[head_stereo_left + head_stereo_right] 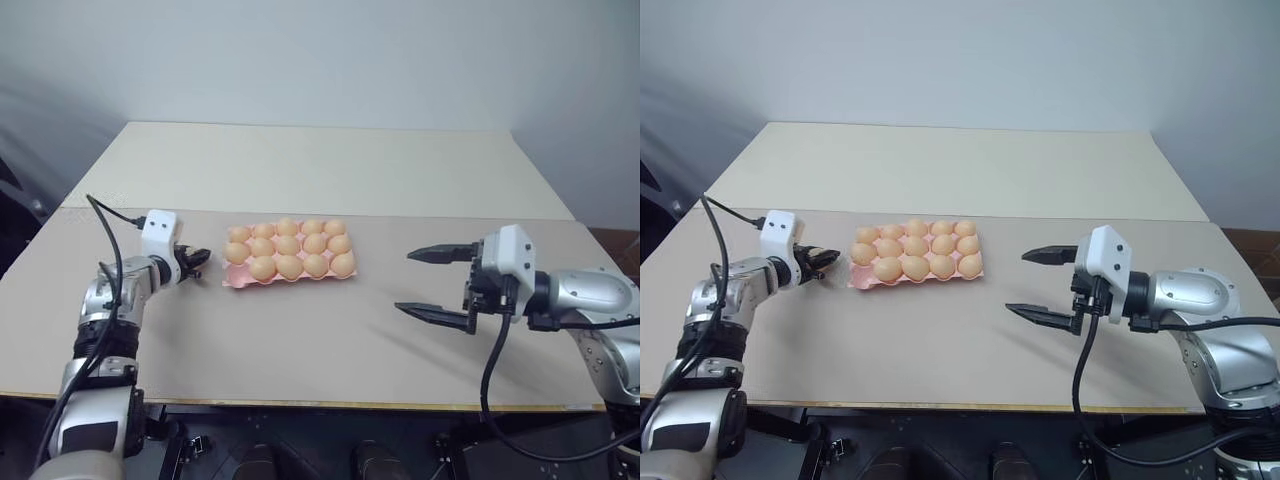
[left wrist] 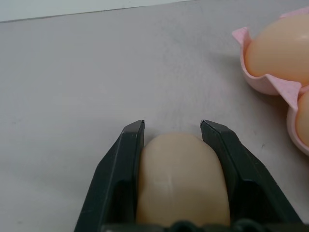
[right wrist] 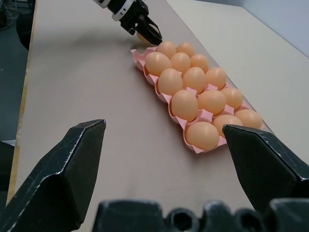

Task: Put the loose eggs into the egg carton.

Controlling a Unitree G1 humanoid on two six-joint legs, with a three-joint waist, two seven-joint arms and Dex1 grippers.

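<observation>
Beige boards form the surface (image 1: 300,330), with the egg carton (image 1: 232,284) lying near its middle. At the carton's nine o'clock edge the left claw (image 2: 172,126) is clamped around a loose egg (image 2: 181,183), low over the board just beside the tray (presumably for the one bare cup at the near-left corner). Off at three o'clock, the right claw (image 1: 435,283) hangs spread wide and empty, well apart.

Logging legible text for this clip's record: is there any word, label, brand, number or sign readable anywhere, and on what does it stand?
None readable in any view.
Egg carton: plain pink, no print.
Eggs in it and the egg between the left gripper's fingers: unmarked.
Right gripper and its white housing: no label.
Table: bare.
</observation>
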